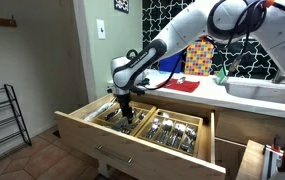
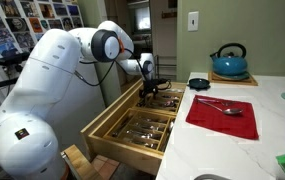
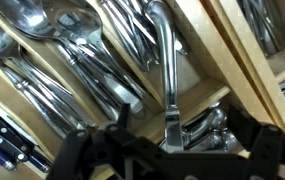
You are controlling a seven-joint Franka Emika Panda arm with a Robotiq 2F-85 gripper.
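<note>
I find the utensil handle [image 3: 166,70] lying lengthwise between the jaws of my pincer [image 3: 172,140], low in the drawer [image 1: 132,148]; it has not closed.

No text, label, brand or number can be read on the cutlery [image 3: 167,60], the drawer [image 1: 92,135] or the wall pictures [image 2: 42,15].

Both exterior views are small and grainy, lit evenly by soft indoor light, with mild shadow in the drawer [image 1: 82,126] below the gripper [image 1: 125,111]. In the wrist view its fingers [image 3: 79,156] are dark, blurred silhouettes near the lens. The cutlery [image 3: 167,60] beyond them shows streaky glare and soft focus.
</note>
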